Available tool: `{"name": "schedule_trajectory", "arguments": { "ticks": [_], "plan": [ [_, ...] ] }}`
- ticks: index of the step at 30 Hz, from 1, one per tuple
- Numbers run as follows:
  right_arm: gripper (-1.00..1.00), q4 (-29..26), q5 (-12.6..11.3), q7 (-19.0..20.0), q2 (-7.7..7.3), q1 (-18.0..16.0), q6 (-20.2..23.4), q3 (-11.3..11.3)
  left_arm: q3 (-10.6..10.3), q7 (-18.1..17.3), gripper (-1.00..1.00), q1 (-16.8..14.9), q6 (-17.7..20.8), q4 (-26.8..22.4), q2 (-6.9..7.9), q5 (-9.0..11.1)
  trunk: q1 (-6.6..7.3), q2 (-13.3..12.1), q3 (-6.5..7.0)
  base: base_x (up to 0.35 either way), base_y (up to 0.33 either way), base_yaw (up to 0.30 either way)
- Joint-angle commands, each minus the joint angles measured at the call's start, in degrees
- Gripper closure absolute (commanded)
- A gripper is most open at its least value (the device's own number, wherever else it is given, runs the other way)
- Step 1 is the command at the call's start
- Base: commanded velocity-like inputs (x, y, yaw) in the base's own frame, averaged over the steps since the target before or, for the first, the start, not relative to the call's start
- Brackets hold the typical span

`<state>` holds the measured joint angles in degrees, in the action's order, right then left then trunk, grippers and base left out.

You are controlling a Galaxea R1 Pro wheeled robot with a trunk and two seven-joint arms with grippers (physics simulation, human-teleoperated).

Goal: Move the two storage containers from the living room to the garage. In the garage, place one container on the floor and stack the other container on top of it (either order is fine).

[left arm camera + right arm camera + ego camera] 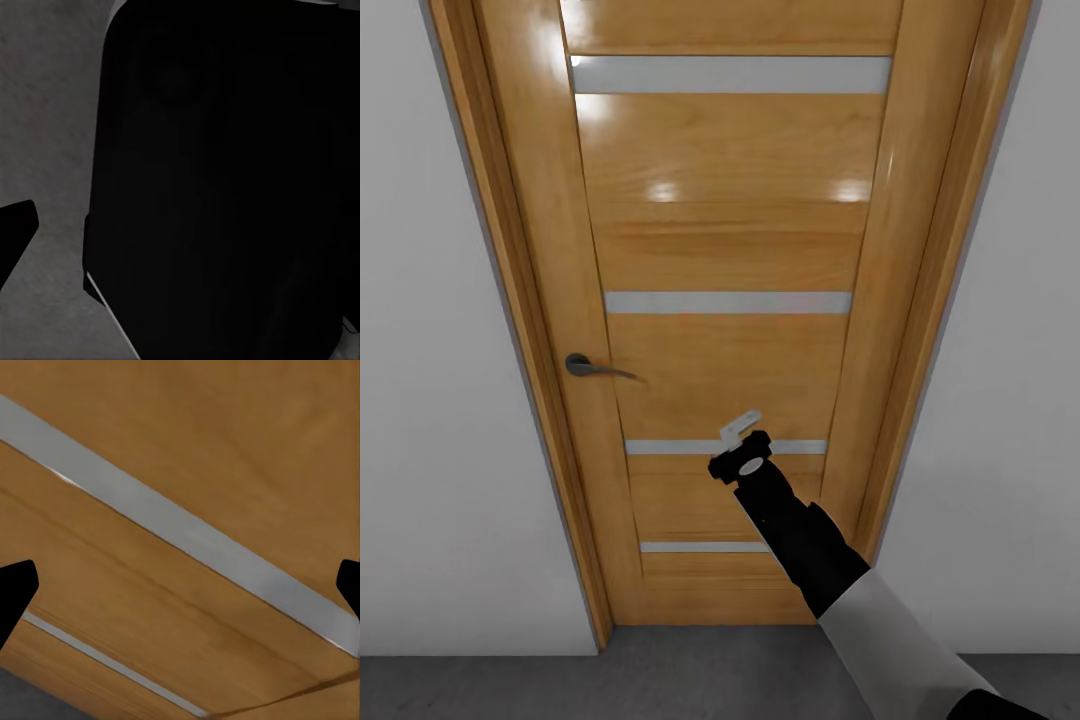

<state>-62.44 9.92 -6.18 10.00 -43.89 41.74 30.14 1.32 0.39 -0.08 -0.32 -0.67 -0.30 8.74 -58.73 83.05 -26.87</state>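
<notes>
The two red-orange storage containers are out of view. My right arm reaches forward, and its gripper (740, 428) hovers close to a shut wooden door (730, 250), just above one of the door's lower grey stripes. In the right wrist view the gripper (180, 585) is open with nothing between its fingers, and the door's wood and a grey stripe (187, 536) lie straight ahead. In the left wrist view one dark fingertip (16, 229) sits at the frame's edge, standing wide, over grey ground (45, 112) beside my own dark body (225, 187).
The door has a dark lever handle (585, 366) on its left side, well left of my right gripper. A wooden frame (510, 300) and plain white walls (430, 400) flank it. Dark grey floor (660, 680) runs along the bottom.
</notes>
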Motion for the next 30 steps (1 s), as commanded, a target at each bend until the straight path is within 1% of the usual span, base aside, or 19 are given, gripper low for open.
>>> {"name": "schedule_trajectory", "arguments": {
  "ticks": [1,7,9,10,12,16,21,30],
  "plan": [
    [-1.00,0.00,0.20,-0.13,0.00,-0.05,0.23,0.10,0.11,0.04,-1.00,-0.01,-0.03,-0.03,-0.02,0.40,0.00,0.03,-0.06,0.000,0.000,0.000],
    [-1.00,0.13,0.18,-0.19,0.00,-0.01,-0.21,-0.04,0.10,0.03,-1.00,-0.01,-0.02,-0.03,-0.05,0.40,0.00,0.03,-0.06,0.008,0.000,0.000],
    [-1.00,0.64,0.20,-0.22,0.00,-0.04,-0.83,-0.07,0.12,-0.01,-1.00,-0.01,0.03,-0.03,0.00,0.43,0.00,0.03,-0.06,0.166,0.000,0.000],
    [-1.00,3.25,0.27,-0.86,0.00,-0.04,-6.25,-0.06,0.17,-0.03,-1.00,-0.01,0.05,-0.03,0.11,0.48,0.00,0.03,-0.06,0.309,0.000,0.000],
    [-1.00,4.69,0.27,-1.48,0.00,-0.04,-7.70,-0.02,0.17,-0.03,-1.00,-0.01,0.05,-0.03,0.11,0.49,0.00,0.03,-0.06,0.315,0.000,0.000],
    [-1.00,5.39,0.32,-1.75,0.00,-0.05,-8.28,0.03,0.17,-0.03,-1.00,-0.01,0.05,-0.03,0.12,0.49,0.00,0.03,-0.06,0.321,0.000,0.000],
    [-1.00,5.54,0.70,-2.93,0.00,-0.06,-8.40,0.67,0.15,-0.03,-1.00,-0.01,0.05,-0.03,0.09,0.45,0.00,0.03,-0.06,0.305,0.000,0.000],
    [-1.00,5.56,0.65,-3.13,0.00,-0.06,-8.71,0.97,0.16,-0.03,-1.00,-0.01,0.04,-0.03,0.04,0.40,0.00,0.03,-0.06,0.017,0.000,0.000]
  ]
}}
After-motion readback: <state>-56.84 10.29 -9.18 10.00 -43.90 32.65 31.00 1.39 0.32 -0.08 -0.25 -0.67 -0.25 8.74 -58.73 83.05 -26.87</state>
